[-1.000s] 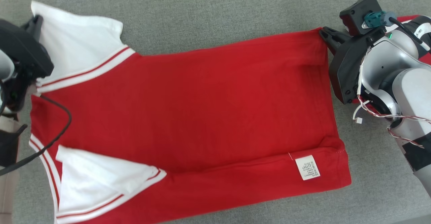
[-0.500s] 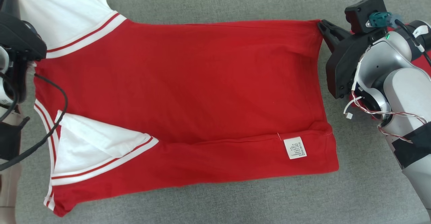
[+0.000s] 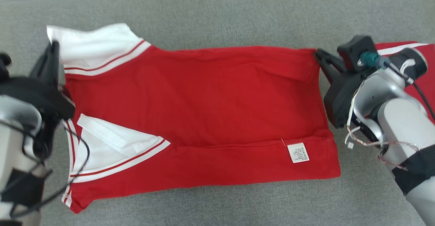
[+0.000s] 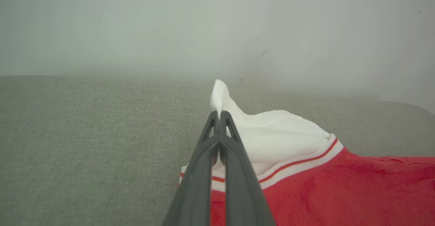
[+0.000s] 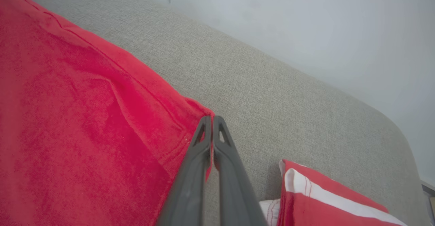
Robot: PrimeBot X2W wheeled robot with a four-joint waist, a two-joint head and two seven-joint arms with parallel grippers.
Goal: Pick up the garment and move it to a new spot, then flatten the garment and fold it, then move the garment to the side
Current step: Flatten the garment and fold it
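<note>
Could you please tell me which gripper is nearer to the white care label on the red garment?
Right. The right gripper pinches the hem of the garment, the end bearing the care label; the left gripper holds the white sleeve at the opposite end.

**Support:** grey woven cushion [image 3: 217, 12], its rounded far edge against a pale wall.

**Item 1:** red shirt [image 3: 204, 100] with white sleeves, lying spread on the cushion between the left gripper [image 3: 53, 47] and the right gripper [image 3: 317, 52]. One white sleeve is at the left gripper's tips and a red hem corner is at the right gripper's tips. The other sleeve lies over the red cloth, just beside the left gripper. A fold line runs along the near side. A white label [image 3: 298, 152] sits on it, nearer the right gripper.

**Item 2:** folded red-and-white cloth [image 5: 323, 198], on the cushion beyond the right gripper, apart from the shirt.
</note>
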